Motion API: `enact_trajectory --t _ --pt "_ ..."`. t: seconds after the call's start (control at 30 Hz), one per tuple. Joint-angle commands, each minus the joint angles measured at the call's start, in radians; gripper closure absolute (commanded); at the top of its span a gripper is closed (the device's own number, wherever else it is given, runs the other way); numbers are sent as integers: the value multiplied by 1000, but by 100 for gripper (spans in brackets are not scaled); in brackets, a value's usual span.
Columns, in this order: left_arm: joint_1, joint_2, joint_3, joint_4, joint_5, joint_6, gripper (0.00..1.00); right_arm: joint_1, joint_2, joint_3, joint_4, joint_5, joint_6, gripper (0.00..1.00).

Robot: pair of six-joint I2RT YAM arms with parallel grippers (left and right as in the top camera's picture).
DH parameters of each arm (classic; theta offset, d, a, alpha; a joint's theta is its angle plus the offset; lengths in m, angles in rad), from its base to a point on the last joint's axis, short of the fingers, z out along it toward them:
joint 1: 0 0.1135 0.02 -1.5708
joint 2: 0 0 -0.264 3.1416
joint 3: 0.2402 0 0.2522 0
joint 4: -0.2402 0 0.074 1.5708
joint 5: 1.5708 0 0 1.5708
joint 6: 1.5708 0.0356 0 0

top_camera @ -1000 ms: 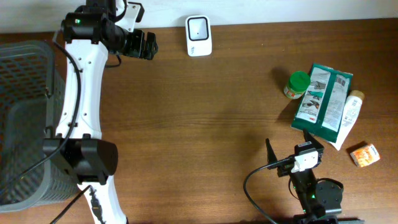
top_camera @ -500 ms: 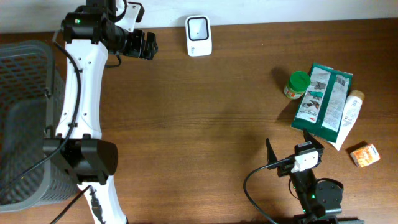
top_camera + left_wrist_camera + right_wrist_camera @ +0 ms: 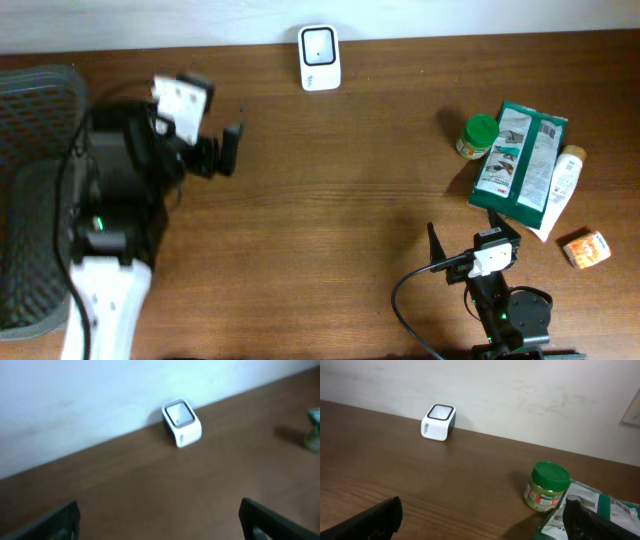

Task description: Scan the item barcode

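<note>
Plainly, nothing was held: the left gripper and right gripper both gaped wide, the items waiting mid-right, the scanner facing up at top centre.

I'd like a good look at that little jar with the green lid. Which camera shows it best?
The right wrist view: the jar stands close and sharp, its green lid and label plain to see. The overhead view shows it from above, small, mostly lid, beside the green packet. The left wrist view catches only a blurred sliver at its right edge.
</note>
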Motion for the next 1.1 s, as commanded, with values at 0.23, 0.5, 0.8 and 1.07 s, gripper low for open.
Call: enact_trajectory --t 0.23,0.5,0.8,1.07 --pt "9 -660 -826 508 -122 97 1 5 -9 -7 -5 9 12 2" --pt "57 -1040 -1126 560 -151 123 1 5 -9 -7 -5 9 12 2" --pt "65 -1175 -1158 380 -163 121 1 5 -9 -7 -5 9 12 2" --pt "65 -1173 -1158 379 -163 121 1 5 -9 -7 -5 9 12 2"
